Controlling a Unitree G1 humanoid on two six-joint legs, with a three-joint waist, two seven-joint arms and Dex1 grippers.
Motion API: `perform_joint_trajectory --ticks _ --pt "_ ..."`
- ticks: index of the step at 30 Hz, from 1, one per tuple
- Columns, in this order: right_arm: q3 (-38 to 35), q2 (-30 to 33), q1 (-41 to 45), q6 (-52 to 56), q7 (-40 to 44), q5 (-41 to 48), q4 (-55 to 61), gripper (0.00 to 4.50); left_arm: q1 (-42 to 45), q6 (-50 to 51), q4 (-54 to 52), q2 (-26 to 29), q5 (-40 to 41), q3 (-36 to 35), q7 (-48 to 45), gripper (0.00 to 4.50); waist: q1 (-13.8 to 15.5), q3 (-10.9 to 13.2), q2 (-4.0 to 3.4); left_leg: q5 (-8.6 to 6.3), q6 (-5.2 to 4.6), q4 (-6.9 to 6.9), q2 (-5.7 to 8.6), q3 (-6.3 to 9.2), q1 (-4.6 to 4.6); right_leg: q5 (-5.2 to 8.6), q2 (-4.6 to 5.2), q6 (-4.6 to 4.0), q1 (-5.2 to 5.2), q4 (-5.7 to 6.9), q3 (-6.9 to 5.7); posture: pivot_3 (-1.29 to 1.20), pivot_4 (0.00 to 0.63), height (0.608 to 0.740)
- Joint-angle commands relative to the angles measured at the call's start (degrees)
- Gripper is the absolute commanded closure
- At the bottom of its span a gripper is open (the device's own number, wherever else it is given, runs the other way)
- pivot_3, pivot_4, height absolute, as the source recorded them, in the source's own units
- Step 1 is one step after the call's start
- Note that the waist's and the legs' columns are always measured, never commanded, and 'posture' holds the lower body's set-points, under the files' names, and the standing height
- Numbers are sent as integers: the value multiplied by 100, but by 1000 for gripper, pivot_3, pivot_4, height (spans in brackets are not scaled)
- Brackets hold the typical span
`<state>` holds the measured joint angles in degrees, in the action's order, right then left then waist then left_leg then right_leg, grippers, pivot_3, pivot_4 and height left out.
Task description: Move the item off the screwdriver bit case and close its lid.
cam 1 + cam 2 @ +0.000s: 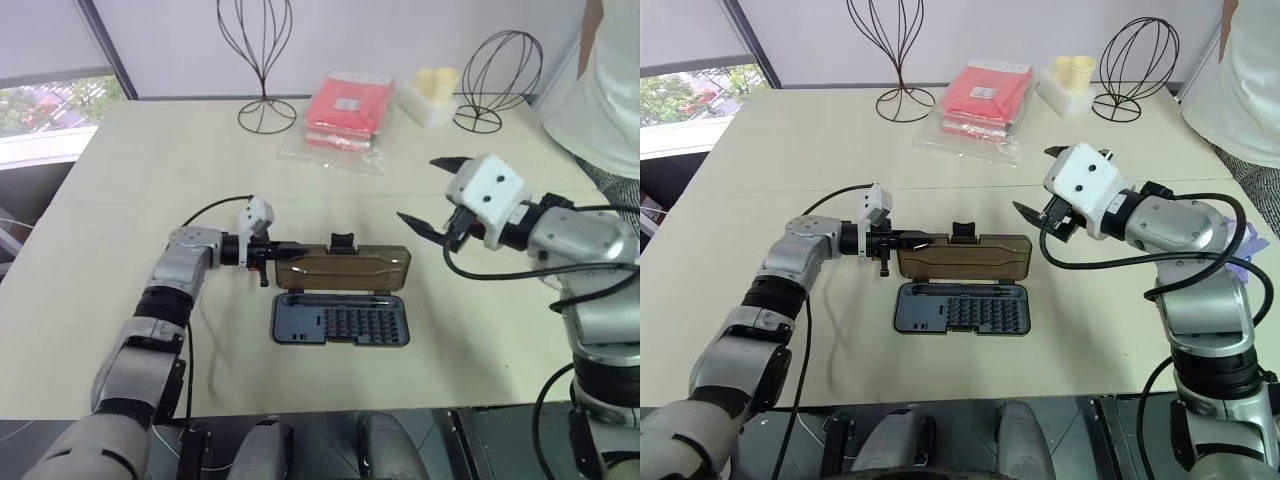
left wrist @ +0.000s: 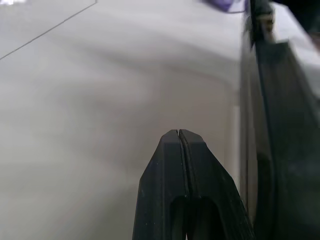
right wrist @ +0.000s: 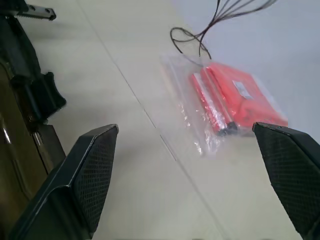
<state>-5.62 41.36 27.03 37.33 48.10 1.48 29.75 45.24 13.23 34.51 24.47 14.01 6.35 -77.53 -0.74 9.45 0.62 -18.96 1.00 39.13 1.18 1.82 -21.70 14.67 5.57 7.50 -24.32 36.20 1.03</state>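
The screwdriver bit case (image 1: 341,321) lies open mid-counter (image 1: 150,170), its lid (image 1: 343,268) folded back. The left tool (image 1: 268,252), fingers pressed together, sits at the lid's left edge. The right tool (image 1: 432,197) hangs spread wide and empty above bare counter beside the lid's right edge.

Table (image 1: 150,180): smooth, matt, pale cream surface.
Screwdriver bit case (image 1: 340,320): dark grey-blue moulded plastic tray, matt.
Lid (image 1: 343,266): brown translucent plastic, slight sheen.
Red packet (image 1: 347,103): crinkled clear glossy wrap.
Wire stands (image 1: 262,60): thin dark metal wire.
Right gripper (image 3: 187,165): black fingers, finely textured matt pads.
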Motion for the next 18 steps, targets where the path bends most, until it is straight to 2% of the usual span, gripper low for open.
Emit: perform_joint_trajectory --ticks 1,5,10,14,18 --pt "-321 168 -44 101 -124 182 214 34 -61 454 -793 167 316 21 -394 4500 0 0 0 0 0 0 0 0 0 0 0 0 0 0 1 0 150 740" --pt "-447 310 -112 144 -228 294 161 34 -263 1257 -1708 328 658 142 -704 4500 -5 0 0 0 0 0 0 1 1 0 0 0 0 1 2 0 150 740" --pt "-488 404 -216 251 -311 468 220 34 -855 1559 -2708 746 705 589 -1090 4500 -25 0 -1 0 0 -2 -2 4 5 0 1 0 0 2 5 0 150 740" --pt "-430 402 -392 390 -354 635 411 34 -1442 926 -2888 1104 246 1043 -1226 4500 -11 0 -2 -1 -1 -3 -3 4 9 0 1 -1 0 2 8 0 150 740" --pt "-281 318 -598 519 -470 767 604 34 -1787 86 -2396 1069 -311 1321 -833 4500 28 -6 -8 -1 -1 -1 -2 4 10 0 2 -1 7 -1 10 0 150 740"
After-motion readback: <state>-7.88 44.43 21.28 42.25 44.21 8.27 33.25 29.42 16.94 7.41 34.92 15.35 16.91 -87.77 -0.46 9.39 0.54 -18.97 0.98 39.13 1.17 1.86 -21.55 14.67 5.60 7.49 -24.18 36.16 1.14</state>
